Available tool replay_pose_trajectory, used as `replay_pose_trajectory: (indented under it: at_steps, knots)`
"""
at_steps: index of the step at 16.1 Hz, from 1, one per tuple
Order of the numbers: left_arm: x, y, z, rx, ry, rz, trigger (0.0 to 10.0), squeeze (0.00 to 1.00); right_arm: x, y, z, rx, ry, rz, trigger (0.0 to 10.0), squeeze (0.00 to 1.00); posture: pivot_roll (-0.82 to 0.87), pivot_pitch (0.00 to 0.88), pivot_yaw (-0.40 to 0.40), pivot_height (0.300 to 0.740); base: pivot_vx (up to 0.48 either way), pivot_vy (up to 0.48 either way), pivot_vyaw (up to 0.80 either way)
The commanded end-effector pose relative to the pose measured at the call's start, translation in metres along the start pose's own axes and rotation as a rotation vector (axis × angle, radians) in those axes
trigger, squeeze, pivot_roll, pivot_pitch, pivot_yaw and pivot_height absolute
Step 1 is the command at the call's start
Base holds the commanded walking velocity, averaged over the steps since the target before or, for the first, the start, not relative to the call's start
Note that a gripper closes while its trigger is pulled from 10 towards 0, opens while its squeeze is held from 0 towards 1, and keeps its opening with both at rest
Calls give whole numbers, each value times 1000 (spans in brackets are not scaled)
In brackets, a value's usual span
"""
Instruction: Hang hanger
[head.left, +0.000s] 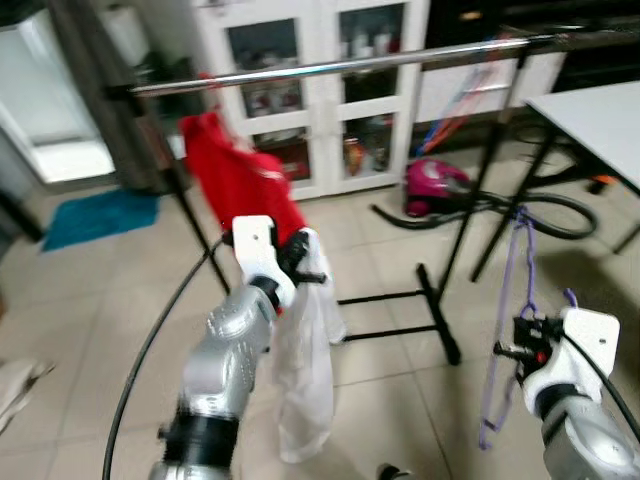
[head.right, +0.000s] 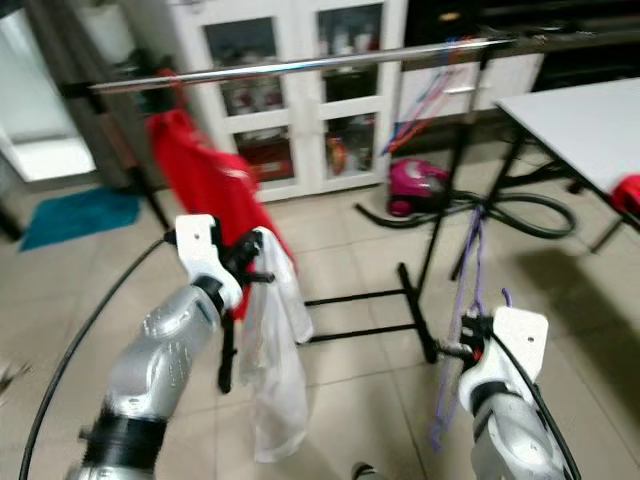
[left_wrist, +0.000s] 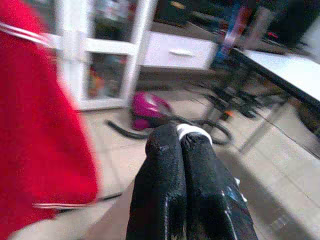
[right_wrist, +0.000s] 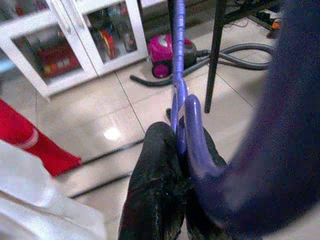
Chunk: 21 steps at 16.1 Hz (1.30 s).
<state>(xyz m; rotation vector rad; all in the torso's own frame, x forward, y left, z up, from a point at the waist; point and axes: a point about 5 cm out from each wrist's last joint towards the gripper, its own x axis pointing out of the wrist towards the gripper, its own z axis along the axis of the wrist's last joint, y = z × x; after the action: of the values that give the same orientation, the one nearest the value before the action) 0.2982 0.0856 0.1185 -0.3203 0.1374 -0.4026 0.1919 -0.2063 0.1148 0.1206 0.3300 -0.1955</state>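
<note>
In the left eye view, the left gripper (head.left: 300, 262) is raised in front of the clothes rail (head.left: 340, 66), its 2 black fingers closed on the top of a white garment (head.left: 303, 370) that hangs down from it to near the floor. Just behind, a red garment (head.left: 235, 180) hangs from the rail. The right gripper (head.left: 512, 349) is seen low on the right, closed on a purple hanger (head.left: 505, 320) that runs both above and below the grip; the hanger is well below the rail and apart from it. A pink vacuum cleaner (head.left: 435, 185) lies on the floor by the white cabinet (head.left: 310, 90), and a corner of a white table (head.left: 595, 120) is cut off by the right edge.

In the right eye view the same scene is shown; the hanger's thin outline is blurred and its hook cannot be made out.

In the left wrist view, the 2 fingers (left_wrist: 170, 185) are pressed together with a scrap of white showing at their tips. The red garment is blurred and cut off at the edge.

In the right wrist view, the black fingers (right_wrist: 160, 185) are clamped around the purple hanger, 1 bar of which runs up past the vacuum cleaner. A large blurred purple part hides much of the frame.
</note>
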Motion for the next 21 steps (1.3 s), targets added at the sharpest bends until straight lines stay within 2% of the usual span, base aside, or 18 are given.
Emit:
replay_pose_trajectory:
  at_steps: [1, 2, 3, 4, 6, 8, 11, 12, 14, 15, 18, 20, 21]
  knots:
    - [-1, 0, 5, 8, -4, -12, 10000, 0, 2, 6, 5, 19, -9, 49, 10000, 0, -35, 0, 122, 740, 0, 0, -788]
    - [-2, 6, 4, 49, 22, 28, 10000, 0, 7, 13, 4, 17, -10, 103, 10000, 0, -25, 0, 114, 740, 0, 0, -788]
    - [-2, 6, 4, 49, 22, 28, 10000, 0, 7, 13, 4, 17, -10, 103, 10000, 0, -25, 0, 114, 740, 0, 0, -788]
    - [-2, 13, 5, 140, 46, 74, 10000, 0, 7, 16, 5, 31, -13, 122, 10000, 0, -11, 0, 117, 740, 0, 0, -800]
    - [-7, 23, 7, 314, 119, -14, 10000, 0, 11, 20, 7, 36, -13, 117, 10000, 0, -3, 0, 115, 740, 0, 0, -800]
    - [-15, 24, 10, 369, 130, -62, 10000, 0, 15, 19, 7, -33, -5, 86, 10000, 0, 3, 0, 98, 740, 0, 0, -791]
    - [-29, 31, 10, 393, 144, -58, 10000, 0, 22, 16, 6, -91, -6, 73, 10000, 0, 29, 0, 71, 740, 0, 0, -742]
    - [-35, 37, 13, 414, 140, -23, 10000, 0, 26, 14, 4, -123, 0, 58, 10000, 0, 38, 0, 63, 740, 0, 0, -712]
    - [-40, 42, 15, 420, 134, -2, 10000, 0, 30, 13, 6, -134, -19, 58, 10000, 0, 36, 0, 59, 740, 0, 0, -712]
    - [-43, 44, 16, 408, 119, 22, 10000, 0, 31, 10, 10, -173, -33, 44, 10000, 0, 29, 0, 58, 740, 0, 0, -712]
    - [-44, 45, 19, 385, 76, 68, 10000, 0, 28, 3, 19, -209, -99, 34, 10000, 0, 21, 0, 54, 740, 0, 0, -737]
    - [-36, 48, 29, 383, 10, 147, 10000, 0, 29, 4, 21, -192, -138, 19, 10000, 0, 11, 0, 58, 740, 0, 0, -794]
    - [-35, 43, 27, 389, 32, 99, 10000, 0, 29, 6, 22, -170, -136, 21, 10000, 0, 18, 0, 53, 740, 0, 0, -800]
